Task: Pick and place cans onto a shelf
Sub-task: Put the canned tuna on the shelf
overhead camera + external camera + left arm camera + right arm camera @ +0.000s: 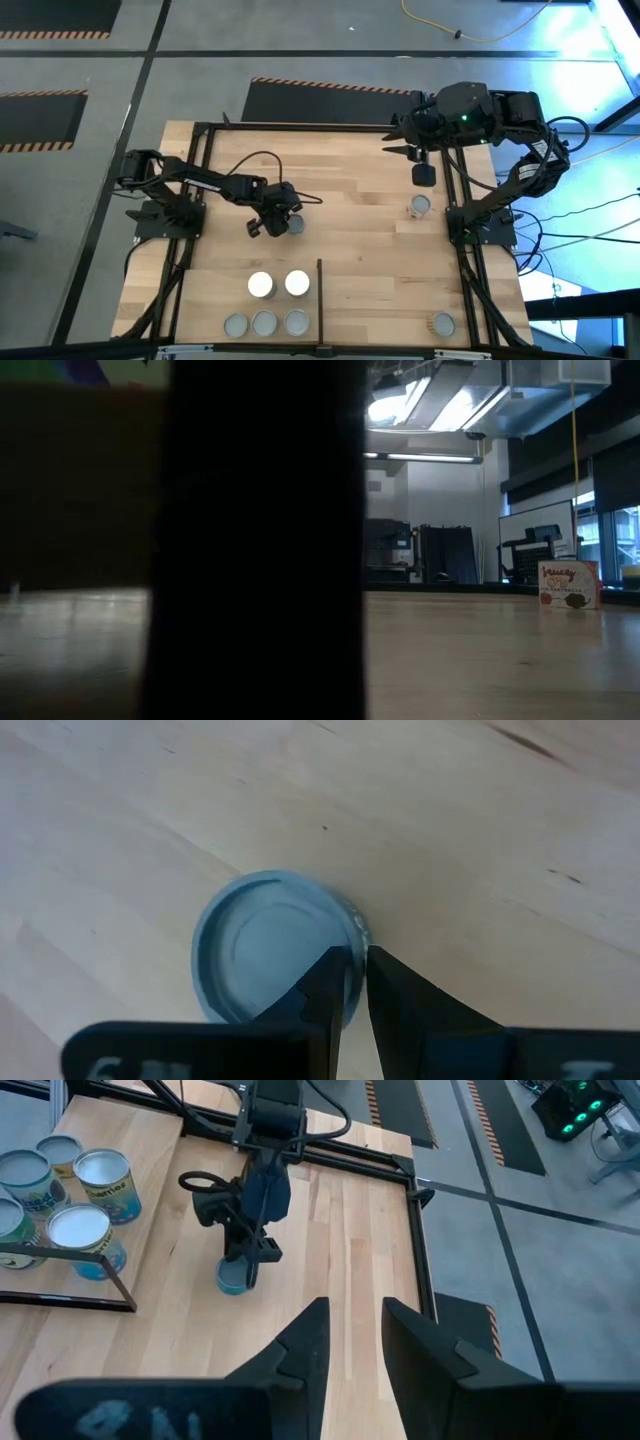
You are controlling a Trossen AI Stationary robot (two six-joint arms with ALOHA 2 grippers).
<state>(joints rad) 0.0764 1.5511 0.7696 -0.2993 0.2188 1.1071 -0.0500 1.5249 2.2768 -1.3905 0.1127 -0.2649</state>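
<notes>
The left gripper straddles the rim of a small grey-topped metal can standing mid-table; the right gripper, parted and empty, hovers at the far right.

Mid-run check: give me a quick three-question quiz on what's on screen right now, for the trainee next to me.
1. True or false: the right gripper is holding a can.
2. How many cans stand on the shelf on the left arm's side of the divider bar? A: three. B: five. C: seven.
3. Fill in: the ___ gripper is straddling the rim of the grey-topped can out on the tabletop.

Key
1. False: it is open and empty.
2. B.
3. Left: the left gripper.
</notes>
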